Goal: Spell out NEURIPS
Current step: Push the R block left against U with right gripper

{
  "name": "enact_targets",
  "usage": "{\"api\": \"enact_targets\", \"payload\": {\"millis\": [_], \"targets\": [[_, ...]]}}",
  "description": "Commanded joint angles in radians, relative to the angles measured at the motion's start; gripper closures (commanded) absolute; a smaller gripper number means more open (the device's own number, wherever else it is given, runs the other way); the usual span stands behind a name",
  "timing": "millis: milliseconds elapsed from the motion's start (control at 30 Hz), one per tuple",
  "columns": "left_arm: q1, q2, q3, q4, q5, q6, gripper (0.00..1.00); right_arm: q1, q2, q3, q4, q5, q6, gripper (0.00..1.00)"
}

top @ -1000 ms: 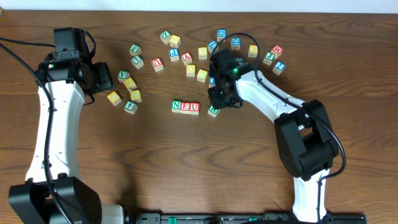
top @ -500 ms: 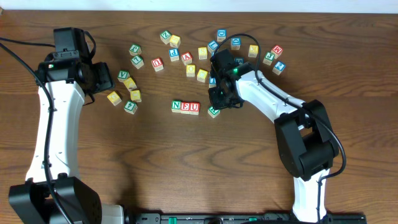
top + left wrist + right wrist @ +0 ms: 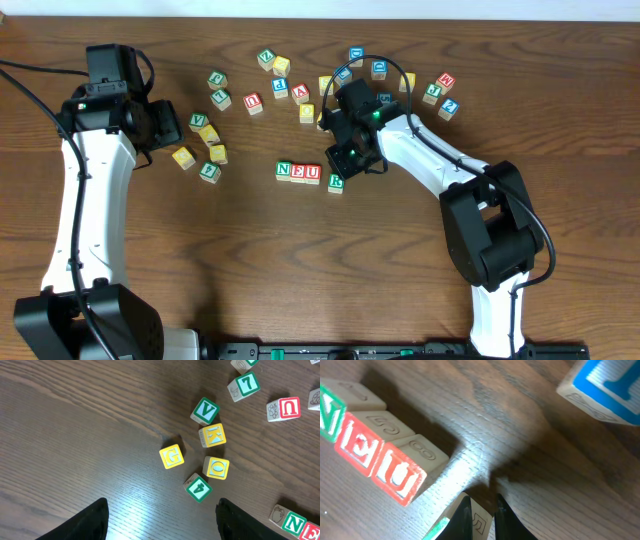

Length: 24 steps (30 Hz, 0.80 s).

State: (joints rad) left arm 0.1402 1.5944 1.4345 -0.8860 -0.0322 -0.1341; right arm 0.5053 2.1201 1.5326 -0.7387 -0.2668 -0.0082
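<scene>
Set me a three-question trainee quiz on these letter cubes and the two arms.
1. Multiple choice: which letters does the lined-up row show? A) N E U  B) N E R  C) E U R
2. True or false: the left fingers grip a cube.
3. Fill in (left or right): the green cube just off the row's U end, not touching it, has the ___ fingers at it.
Key: 1 A. 2 False; they stand open with nothing between them. 3 right; the right fingers stand close together at that cube.
</scene>
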Motion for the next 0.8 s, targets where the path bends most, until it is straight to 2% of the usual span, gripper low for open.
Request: {"api": "enact_targets", "payload": {"millis": [0, 200, 367, 433, 533, 600, 767], "targets": [[0.000, 0.005, -0.013, -0.003, -0.002, -0.010, 0.32, 0.011, 0.008, 0.014, 0.002, -0.032, -0.078, 0.89], [0.000, 0.005, -0.013, -0.003, -0.002, -0.010, 0.32, -0.001, 0.006, 0.027, 0.013, -0.024, -0.074, 0.87], [0.000, 0.005, -0.013, -0.005, -0.002, -0.010, 0.32, -0.016, -0.017, 0.109, -0.067, -0.024, -0.060, 0.87], [0.000, 0.005, -0.013, -0.010, -0.002, -0.010, 0.32, -0.013, -0.026, 0.141, -0.145, -0.024, 0.002, 0.87], [0.000, 0.005, -0.013, -0.014, -0.002, -0.009, 0.32, -0.003, -0.026, 0.140, -0.249, -0.055, 0.091, 0.91], [0.000, 0.005, -0.013, -0.014, -0.002, -0.009, 0.32, 0.018, -0.026, 0.129, -0.298, -0.076, 0.090, 0.93], [0.000, 0.005, -0.013, -0.013, -0.002, -0.010, 0.32, 0.075, -0.026, 0.064, -0.293, 0.000, 0.090, 0.92]]}}
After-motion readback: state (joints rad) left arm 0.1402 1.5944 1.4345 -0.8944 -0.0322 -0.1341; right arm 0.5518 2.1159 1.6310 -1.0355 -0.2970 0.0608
